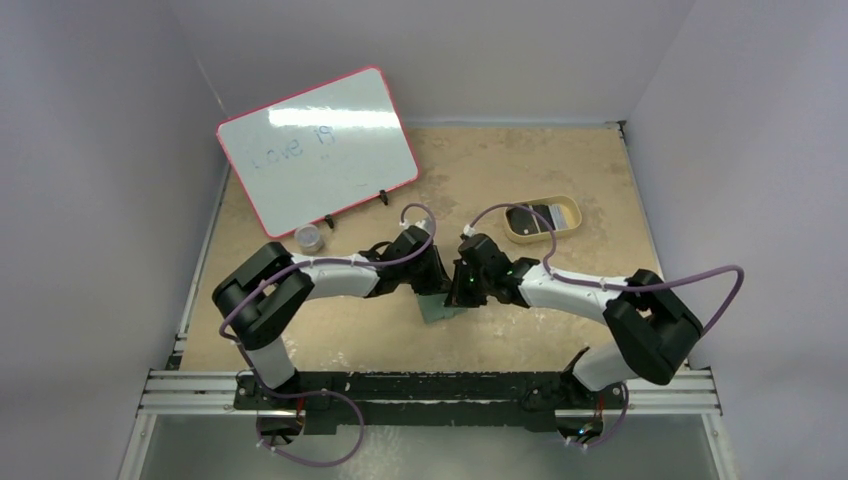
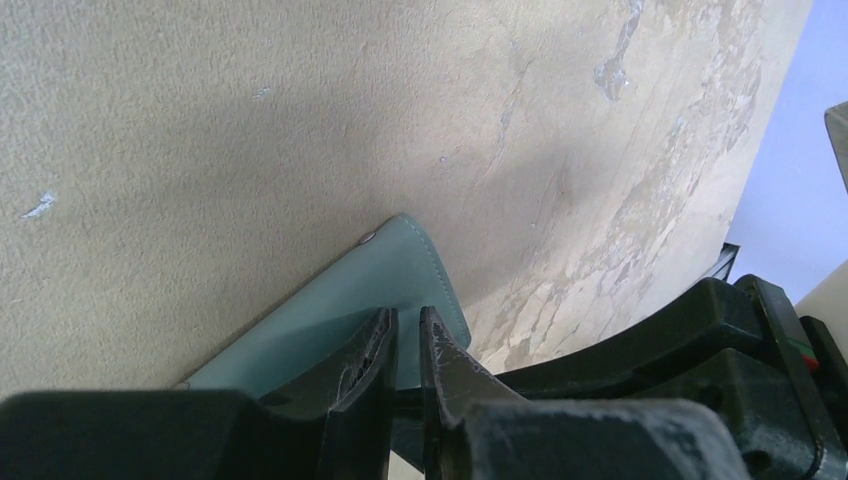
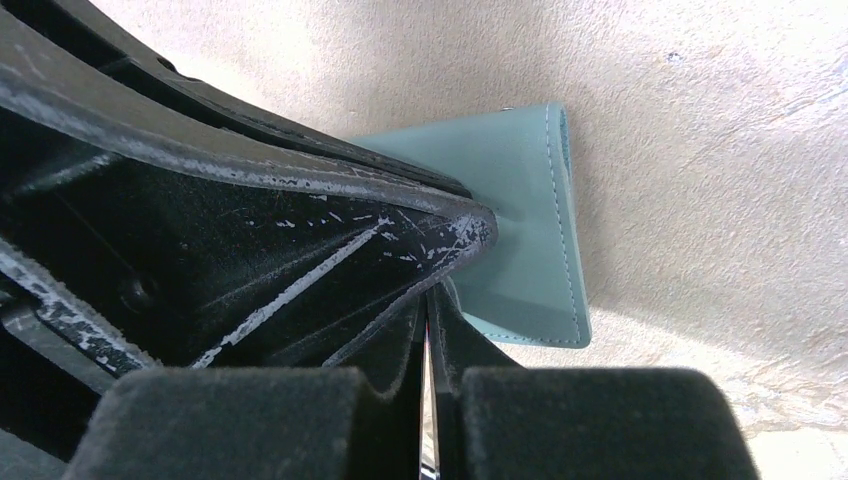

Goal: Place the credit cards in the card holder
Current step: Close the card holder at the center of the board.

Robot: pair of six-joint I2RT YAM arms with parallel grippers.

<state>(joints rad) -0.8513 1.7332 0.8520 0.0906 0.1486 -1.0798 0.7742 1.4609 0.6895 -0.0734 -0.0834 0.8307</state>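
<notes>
Beige tabletop (image 1: pixel 500 345) bears a probably light, floppy card holder (image 3: pixel 520 200), best pinched at its edge; left gripper (image 2: pixel 407 322) and right gripper (image 3: pixel 430 320) jaws nearly closed.

Top cam looks down from above-rear over whole table (image 1: pixel 560 170); both wrist cams sit close-in, sharing the holder (image 2: pixel 400 290), seemingly from opposite sides.

Card holder (image 3: pixel 520 200) teal-green; table (image 1: pixel 560 170) mottled tan; whiteboard (image 1: pixel 315 150) red-rimmed.
</notes>
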